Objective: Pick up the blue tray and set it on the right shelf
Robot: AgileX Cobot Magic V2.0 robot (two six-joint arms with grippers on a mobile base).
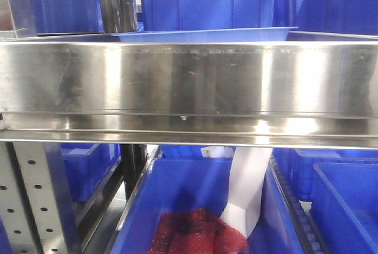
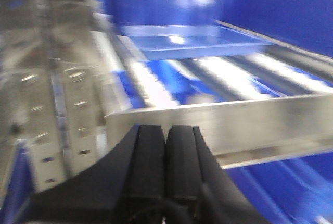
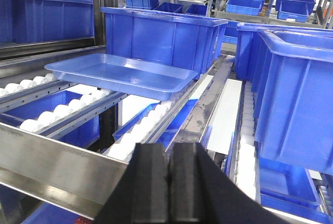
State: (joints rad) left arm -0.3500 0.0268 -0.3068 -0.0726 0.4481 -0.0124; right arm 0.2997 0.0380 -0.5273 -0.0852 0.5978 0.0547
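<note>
Periwinkle plastic, glossy: the blue tray [image 3: 122,74] sits upright, open side up, on the white roller tracks [image 3: 49,117] of the right shelf [image 1: 189,80]. In the right wrist view its long axis runs left-right across the tracks, with one corner overhanging toward the camera. It rests just in front of a deep blue bin [image 3: 164,34]; whether they touch is hard to say. More deep bins [image 3: 294,94] stand to the right.

The right gripper [image 3: 169,179] hovers low, in front of the steel front lip, with its fingers pressed together and nothing between them, well short of the tray. The left gripper [image 2: 165,164] is the same: pads together, empty, pointed over the lip toward the tray [image 2: 192,40].

In the front view only a thin sliver of tray rim [image 1: 204,34] shows above the broad brushed lip; the rest is hidden. The left wrist view is motion-blurred, with rollers and uprights smeared. Below the shelf, a bin holds a red mesh item [image 1: 198,233] and a white strip [image 1: 248,186], both cut off.
</note>
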